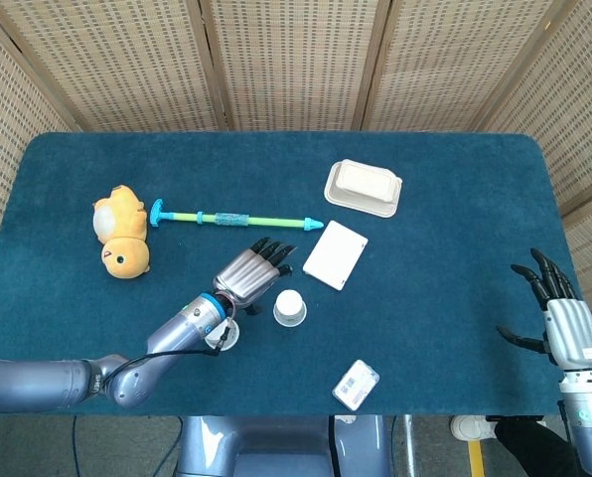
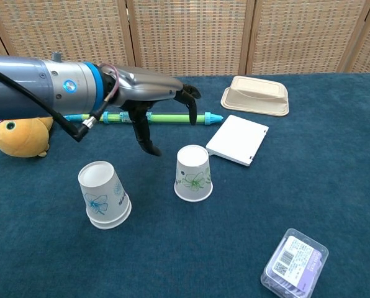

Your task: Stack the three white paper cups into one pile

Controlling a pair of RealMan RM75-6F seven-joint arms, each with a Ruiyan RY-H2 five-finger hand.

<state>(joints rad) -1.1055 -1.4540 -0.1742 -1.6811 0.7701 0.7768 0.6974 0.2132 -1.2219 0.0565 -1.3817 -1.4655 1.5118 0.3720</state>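
Two white paper cups with a flower print stand upside down on the blue table. One cup [image 1: 290, 307] [image 2: 194, 173] is near the middle. The other cup [image 2: 104, 194] [image 1: 227, 335] stands to its left, mostly hidden under my left wrist in the head view. Its bottom rim looks doubled, and no third cup shows apart from these. My left hand [image 1: 252, 270] [image 2: 153, 99] hovers just behind and between the cups, fingers spread and thumb hanging down, holding nothing. My right hand [image 1: 559, 316] is far off at the table's right edge, fingers apart and empty.
A yellow plush toy [image 1: 122, 238] [image 2: 20, 136] lies at the left, and a green and blue stick toy [image 1: 236, 219] [image 2: 172, 117] behind my left hand. A flat white box [image 1: 336, 254], a beige lidded container [image 1: 364, 187] and a small plastic packet [image 1: 356, 385] lie to the right.
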